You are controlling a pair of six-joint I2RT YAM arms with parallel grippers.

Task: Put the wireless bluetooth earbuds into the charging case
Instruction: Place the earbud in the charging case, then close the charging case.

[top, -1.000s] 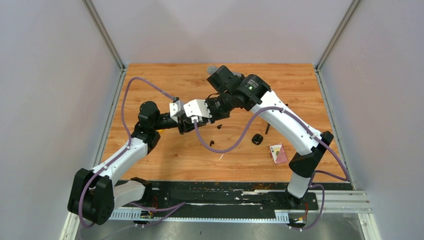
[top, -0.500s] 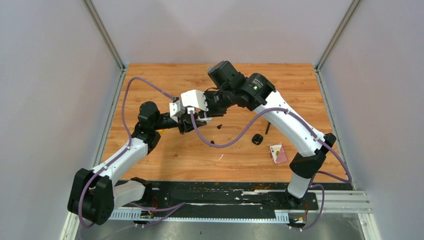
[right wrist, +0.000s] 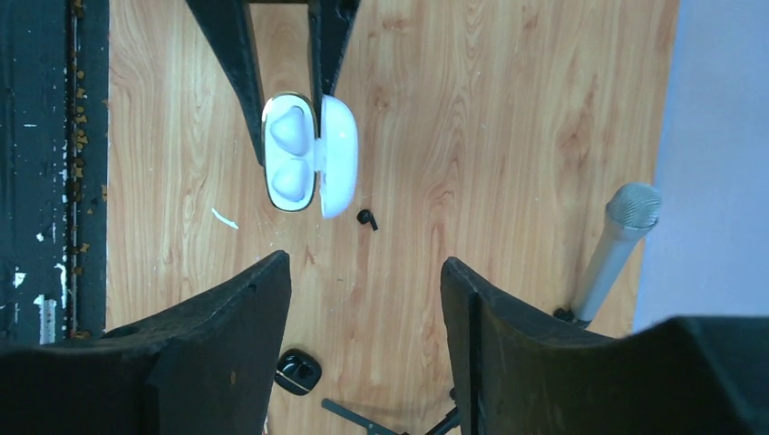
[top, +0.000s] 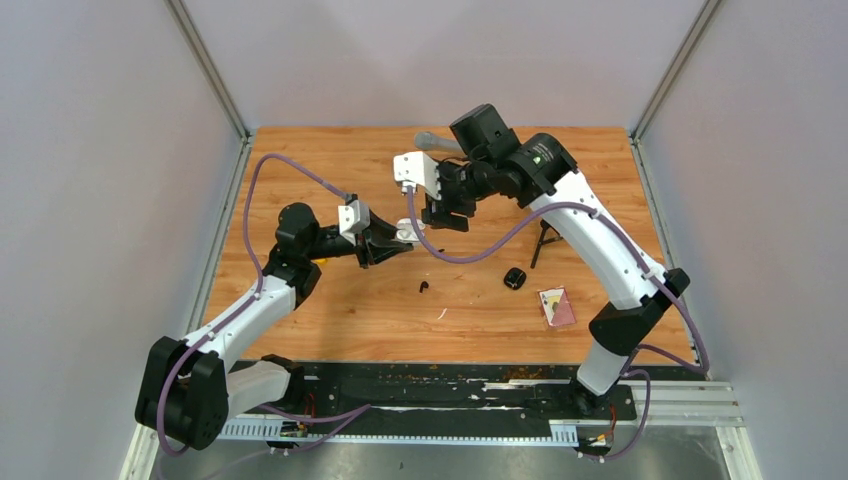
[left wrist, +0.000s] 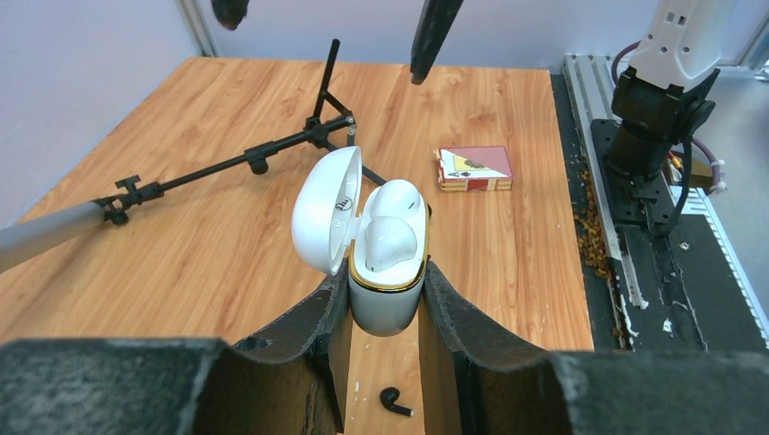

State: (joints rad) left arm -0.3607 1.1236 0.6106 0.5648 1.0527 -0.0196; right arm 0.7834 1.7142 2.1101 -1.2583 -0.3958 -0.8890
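Note:
My left gripper (left wrist: 385,276) is shut on a white charging case (left wrist: 388,304), held upright above the table with its lid (left wrist: 325,213) swung open. Two white earbuds (left wrist: 391,243) sit in its wells; the right wrist view shows the same case (right wrist: 290,165) from above. A black earbud (left wrist: 393,401) lies on the wood under the left fingers and shows as a speck (top: 424,287) in the top view. A closed black case (top: 514,278) rests on the table further right. My right gripper (top: 446,214) hangs open and empty behind the white case, apart from it.
A red card box (top: 556,306) lies at the right front. A microphone (top: 430,140) on a black tripod stand (top: 540,245) lies across the back of the table. A thin white sliver (top: 441,314) sits near the front edge. Grey walls stand close on three sides.
My right gripper has opened and pulled up and back to the right, away from the white case. The left gripper has stayed in place, still holding the case.

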